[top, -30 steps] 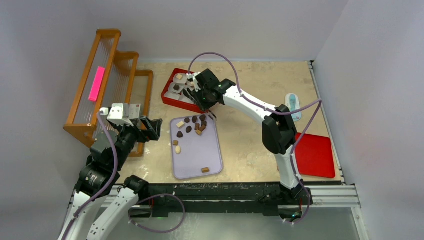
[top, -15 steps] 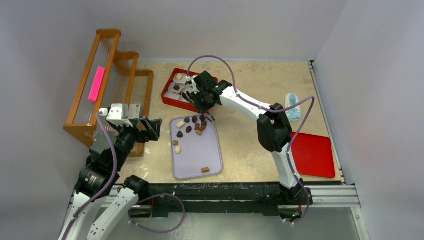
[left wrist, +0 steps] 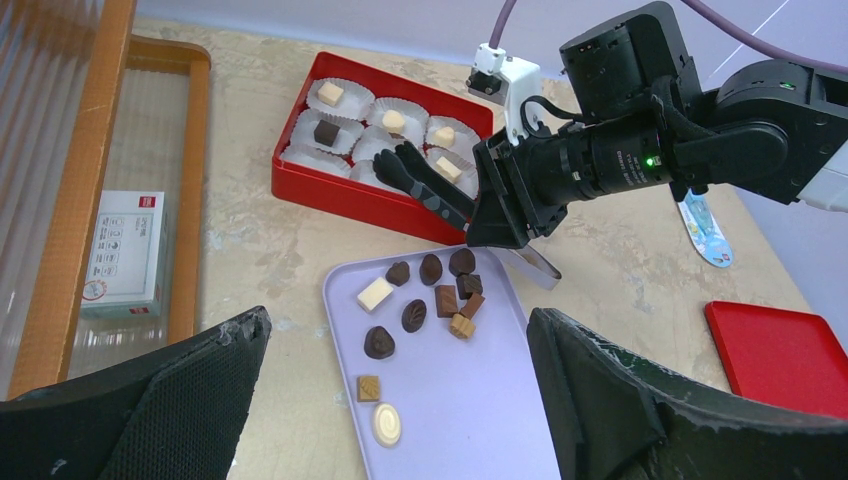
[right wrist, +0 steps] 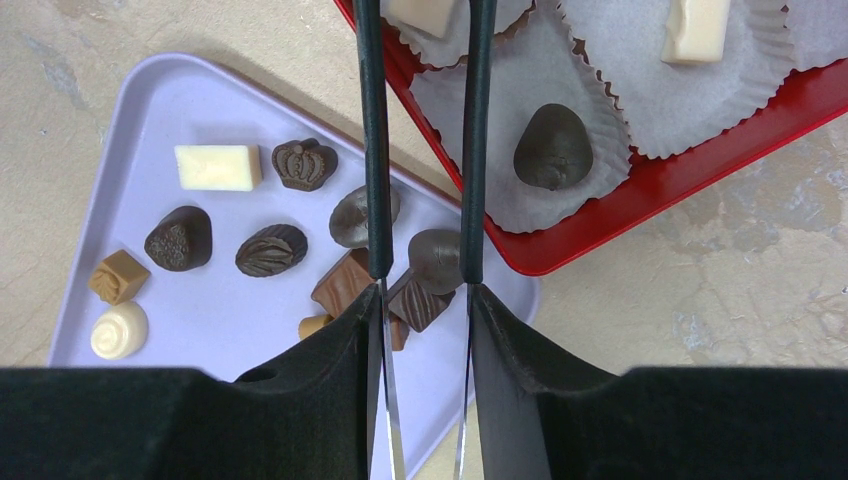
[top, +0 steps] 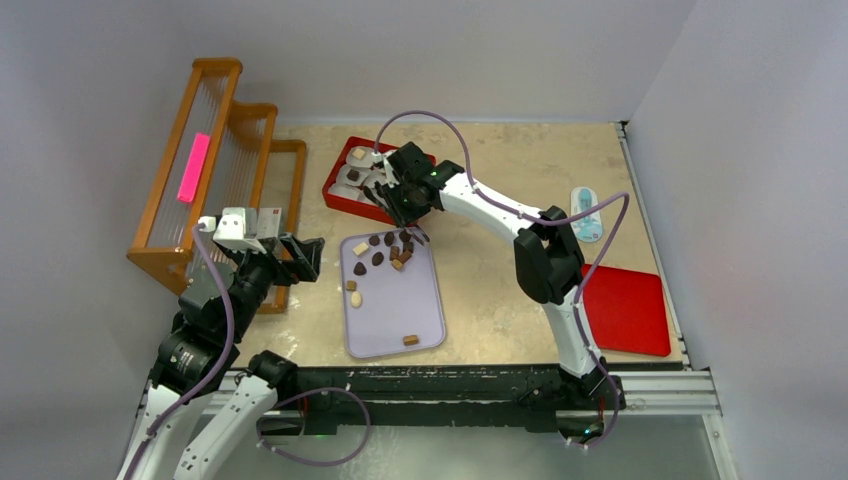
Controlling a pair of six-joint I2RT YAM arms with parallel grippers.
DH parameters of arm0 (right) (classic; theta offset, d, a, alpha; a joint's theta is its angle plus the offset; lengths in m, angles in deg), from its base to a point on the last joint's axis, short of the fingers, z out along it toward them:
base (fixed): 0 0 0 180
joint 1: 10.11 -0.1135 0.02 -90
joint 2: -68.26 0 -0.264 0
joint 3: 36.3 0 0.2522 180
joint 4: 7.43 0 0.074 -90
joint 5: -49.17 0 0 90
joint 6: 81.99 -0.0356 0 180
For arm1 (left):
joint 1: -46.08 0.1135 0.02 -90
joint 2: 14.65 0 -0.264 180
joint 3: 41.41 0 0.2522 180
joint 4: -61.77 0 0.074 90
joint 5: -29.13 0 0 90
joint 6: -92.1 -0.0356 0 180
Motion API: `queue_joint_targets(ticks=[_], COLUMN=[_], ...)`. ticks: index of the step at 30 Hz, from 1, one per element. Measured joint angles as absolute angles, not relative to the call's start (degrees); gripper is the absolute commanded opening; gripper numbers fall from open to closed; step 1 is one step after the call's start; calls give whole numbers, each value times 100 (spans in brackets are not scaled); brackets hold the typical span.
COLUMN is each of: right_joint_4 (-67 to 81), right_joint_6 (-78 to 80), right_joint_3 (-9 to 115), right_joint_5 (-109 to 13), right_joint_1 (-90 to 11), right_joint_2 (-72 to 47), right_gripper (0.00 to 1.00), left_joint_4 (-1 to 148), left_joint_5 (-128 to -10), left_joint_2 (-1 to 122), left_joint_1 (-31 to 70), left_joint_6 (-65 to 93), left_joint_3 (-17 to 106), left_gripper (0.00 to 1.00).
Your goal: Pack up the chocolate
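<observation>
Several chocolate pieces (top: 385, 250), dark, light brown and cream, lie on a lavender tray (top: 400, 305); they also show in the left wrist view (left wrist: 430, 290) and the right wrist view (right wrist: 270, 250). A red box (top: 340, 196) of white paper cups holds a few pieces, among them a dark one (right wrist: 553, 148). My right gripper (top: 405, 195) (right wrist: 422, 300) is shut on black tongs (right wrist: 375, 150), whose arms reach over the box's near edge (left wrist: 430, 188). The tong tips run out of the right wrist view. My left gripper (top: 300, 257) (left wrist: 398, 320) is open and empty, left of the tray.
A wooden rack (top: 215, 160) with a pink tag (top: 193, 167) stands at the far left, close to my left arm. A red lid (top: 630, 310) lies at the right. A small blue and white packet (top: 587, 212) lies beyond it.
My right gripper has moved a little lower over the red box with the tongs. The left arm has not moved.
</observation>
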State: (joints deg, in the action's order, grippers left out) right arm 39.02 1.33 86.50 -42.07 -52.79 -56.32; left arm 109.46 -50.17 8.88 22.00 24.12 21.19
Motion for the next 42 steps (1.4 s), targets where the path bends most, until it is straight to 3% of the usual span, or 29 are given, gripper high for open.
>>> queue_joint_targets(ticks=[19,42], right_joint_4=[3987,4101], right_joint_6=[148,162], right_joint_3=[8541,5769], right_joint_5=[-4174,-3938], right_joint_1=[-5279,-5633], right_joint_2=[-5188,-2550], right_gripper=[37,38], left_joint_4=[10946,10946], left_joint_5=[-5017,-5019], left_joint_2=[888,896], left_joint_1=[2200,2200], left_joint_6=[2412,2412], left_joint_3=[2119,2119], left_gripper=[100,100])
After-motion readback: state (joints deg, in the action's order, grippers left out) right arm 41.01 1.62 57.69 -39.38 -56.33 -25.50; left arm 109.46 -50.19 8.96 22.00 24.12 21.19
